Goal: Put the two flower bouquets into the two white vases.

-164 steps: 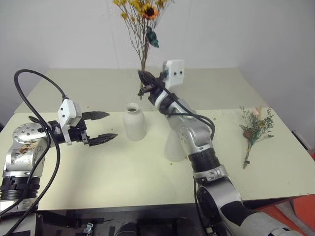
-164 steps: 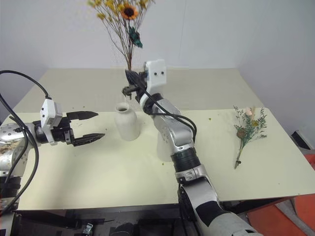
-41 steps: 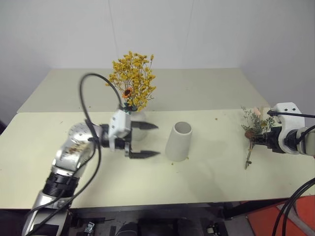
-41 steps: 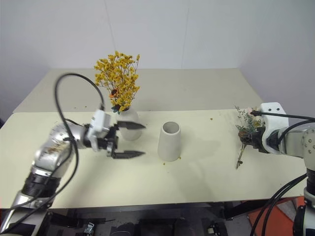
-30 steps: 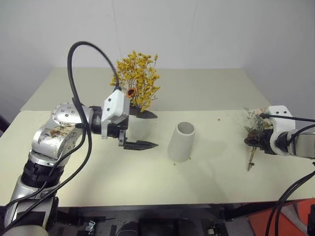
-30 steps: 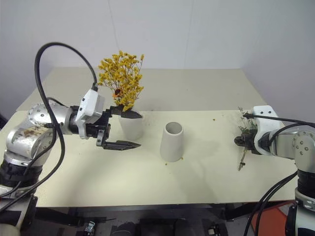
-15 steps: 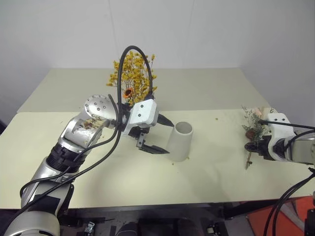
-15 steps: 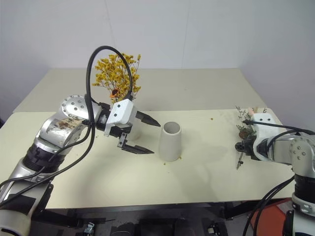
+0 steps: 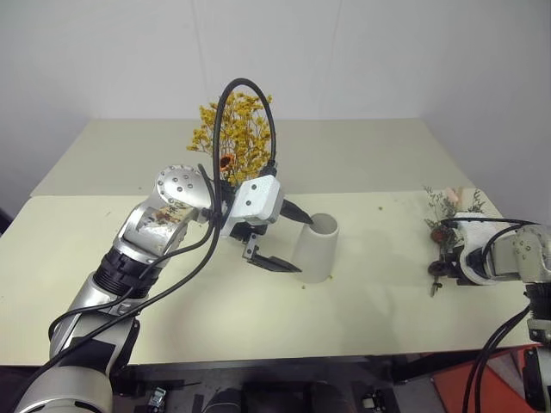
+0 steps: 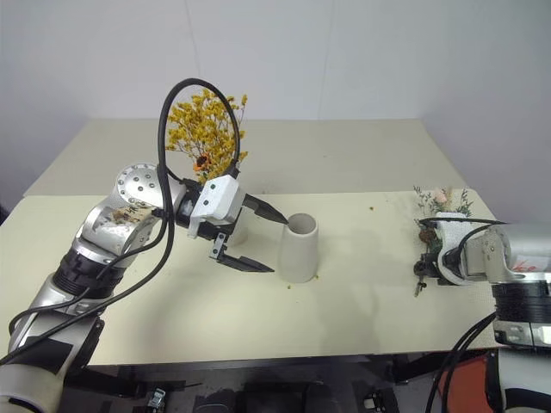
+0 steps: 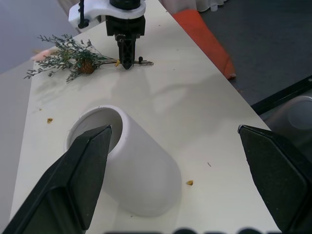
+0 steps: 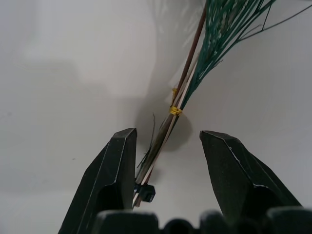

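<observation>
Since the frame half a second back, the right tool (image 12: 168, 168) has dropped closer to the counter (image 9: 172, 292) over the stem end of the grey-green bouquet (image 9: 449, 225), while the left tool (image 9: 291, 241) has barely shifted beside the wide-mouthed vase (image 9: 317, 248).

Right tool: jaws partly apart, one black finger on each side of the stem bundle, holding nothing. In the right wrist view the stems run up between the fingers, bound by a small yellow tie. The bouquet lies flat on the counter near its right edge, blossoms pointing away from the robot.

Left tool: jaws spread wide, empty. Its upper finger (image 9: 297, 212) sits at the vase rim and its lower finger reaches toward the vase's lower wall; contact cannot be confirmed. The vase stands upright near the counter's centre.

The yellow bouquet (image 9: 234, 138) stands upright in the bottle-shaped vase (image 10: 231, 231), which is mostly hidden behind the left arm.
</observation>
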`<state>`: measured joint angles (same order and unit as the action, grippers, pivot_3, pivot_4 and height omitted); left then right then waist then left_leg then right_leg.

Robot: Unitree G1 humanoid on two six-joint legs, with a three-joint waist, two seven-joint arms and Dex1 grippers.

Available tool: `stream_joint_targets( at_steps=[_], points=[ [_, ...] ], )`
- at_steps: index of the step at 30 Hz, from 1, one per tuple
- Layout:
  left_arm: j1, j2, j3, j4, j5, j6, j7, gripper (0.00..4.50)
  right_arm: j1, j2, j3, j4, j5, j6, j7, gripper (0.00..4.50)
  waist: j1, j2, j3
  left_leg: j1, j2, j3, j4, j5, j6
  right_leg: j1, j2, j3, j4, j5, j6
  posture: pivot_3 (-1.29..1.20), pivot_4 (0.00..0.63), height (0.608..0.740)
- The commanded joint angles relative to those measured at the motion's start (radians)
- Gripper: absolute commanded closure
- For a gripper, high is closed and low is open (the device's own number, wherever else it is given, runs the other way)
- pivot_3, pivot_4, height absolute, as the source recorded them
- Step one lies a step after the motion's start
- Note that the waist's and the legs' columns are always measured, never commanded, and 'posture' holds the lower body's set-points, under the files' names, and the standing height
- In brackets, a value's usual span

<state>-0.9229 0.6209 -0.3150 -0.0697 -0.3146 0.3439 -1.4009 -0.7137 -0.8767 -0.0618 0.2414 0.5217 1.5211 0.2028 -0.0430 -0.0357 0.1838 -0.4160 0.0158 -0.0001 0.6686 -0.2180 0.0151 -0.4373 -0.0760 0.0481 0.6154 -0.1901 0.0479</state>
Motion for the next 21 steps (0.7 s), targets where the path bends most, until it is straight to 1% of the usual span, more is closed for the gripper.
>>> stream_joint_targets(
  at_steps=[1, 6, 9, 12, 15, 21],
  points=[
    [0.009, 0.003, 0.028, -0.034, -0.007, -0.013, 0.006, 0.0, -0.069, -0.046, 0.028, 0.083, -0.046, -0.046, 0.08, 1.96, 0.0, 0.0, 0.0, 0.0, 0.0, 0.0, 0.0, 0.0, 0.0, 0.0, 0.0, 0.0, 0.0, 0.0, 0.0, 0.0, 0.15, 0.74],
    [0.023, 0.006, 0.036, -0.045, -0.006, -0.011, 0.014, 0.0, -0.142, -0.072, 0.095, 0.204, -0.087, -0.074, 0.199, 1.96, 0.001, 0.0, 0.0, 0.0, 0.0, 0.0, 0.0, 0.0, 0.0, 0.0, 0.0, 0.0, 0.0, 0.0, 0.0, 0.0, 0.15, 0.74],
    [0.03, 0.006, 0.041, -0.048, -0.008, -0.013, 0.02, 0.0, -0.153, -0.089, 0.157, 0.234, -0.099, -0.082, 0.29, 1.96, 0.001, 0.0, 0.0, 0.0, 0.0, 0.0, 0.0, 0.0, 0.0, 0.0, 0.0, 0.0, 0.0, 0.0, -0.001, 0.0, 0.15, 0.74],
    [0.034, 0.004, 0.048, -0.049, -0.015, -0.013, 0.021, 0.0, -0.152, -0.097, 0.217, 0.238, -0.123, -0.093, 0.352, 1.96, 0.001, 0.0, 0.0, 0.0, 0.0, 0.0, 0.0, 0.0, 0.0, 0.0, 0.0, 0.0, 0.0, 0.001, -0.001, 0.0, 0.15, 0.74],
    [0.035, 0.005, 0.051, -0.047, -0.015, -0.017, 0.019, 0.0, -0.156, -0.09, 0.236, 0.265, -0.142, -0.101, 0.388, 2.54, 0.001, 0.0, 0.0, 0.0, 0.0, 0.0, 0.0, 0.0, 0.0, 0.0, 0.0, 0.0, 0.0, 0.001, -0.001, 0.0, 0.15, 0.74],
    [0.036, 0.009, 0.057, -0.038, -0.012, -0.027, 0.016, 0.0, -0.161, -0.076, 0.237, 0.309, -0.187, -0.136, 0.428, 4.46, 0.0, 0.0, 0.0, 0.0, 0.0, 0.0, 0.002, 0.0, 0.0, 0.0, 0.0, 0.0, 0.001, 0.001, -0.001, 0.0, 0.15, 0.74]
  ],
)
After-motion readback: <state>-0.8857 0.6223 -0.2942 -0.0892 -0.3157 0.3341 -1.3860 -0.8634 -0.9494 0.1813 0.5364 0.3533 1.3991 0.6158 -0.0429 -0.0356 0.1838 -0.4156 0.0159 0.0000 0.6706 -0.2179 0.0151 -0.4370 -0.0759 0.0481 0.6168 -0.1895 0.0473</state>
